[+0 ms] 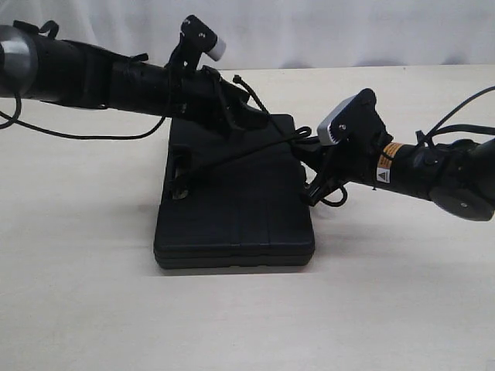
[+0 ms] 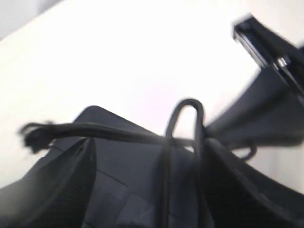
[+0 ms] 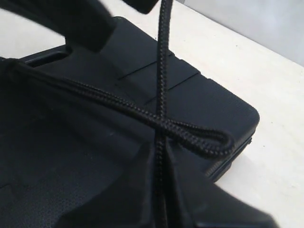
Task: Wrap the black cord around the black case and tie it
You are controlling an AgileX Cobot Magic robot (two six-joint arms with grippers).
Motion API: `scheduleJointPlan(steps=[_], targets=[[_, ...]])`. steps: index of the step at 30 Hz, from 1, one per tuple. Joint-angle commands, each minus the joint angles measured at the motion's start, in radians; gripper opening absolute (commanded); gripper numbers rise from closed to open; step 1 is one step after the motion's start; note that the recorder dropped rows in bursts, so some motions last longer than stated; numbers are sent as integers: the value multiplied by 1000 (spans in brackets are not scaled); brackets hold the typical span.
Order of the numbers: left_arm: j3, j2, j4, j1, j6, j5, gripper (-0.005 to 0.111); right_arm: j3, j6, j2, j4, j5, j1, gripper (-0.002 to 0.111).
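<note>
Lying flat on the table, the black case has the black cord stretched across its lid. At the case's right edge the right gripper has its jaws closed on the cord. Over the case's far edge the left gripper has its jaws wide apart, clamping nothing.

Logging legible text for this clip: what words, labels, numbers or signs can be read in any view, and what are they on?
On the right arm: orange label, print too small to read.
Below it on the same arm: triangle warning sign, a symbol only, no legible words.
On the black case: no lettering visible.
Both wrist views: no text.
</note>
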Motion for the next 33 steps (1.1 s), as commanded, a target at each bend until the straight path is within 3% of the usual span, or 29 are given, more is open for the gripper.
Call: scheduleJointPlan(steps=[1,11,17,23,25,31,33], targets=[[-19,-1,-66,-1,-97,-7,59,1,46,-12,-49,-75,1,4],[-19,-1,-66,-1,-275,-135,59,1,65,-12,-61,-118,1,4],[-21,-1,-66,-1,-305,-44,59,1,93,-12,-146,-181,1,4],[-19,-1,-66,-1,-339,-44,58,1,118,-12,-157,-214,1,4],[-19,-1,-66,-1,-351,-26,49,1,118,-12,-157,-212,1,4],[-19,-1,-66,-1,-351,-18,2,1,118,-12,-157,-203,1,4],[-19,-1,-66,-1,-348,-18,0,1,116,-12,-157,-185,1,4]])
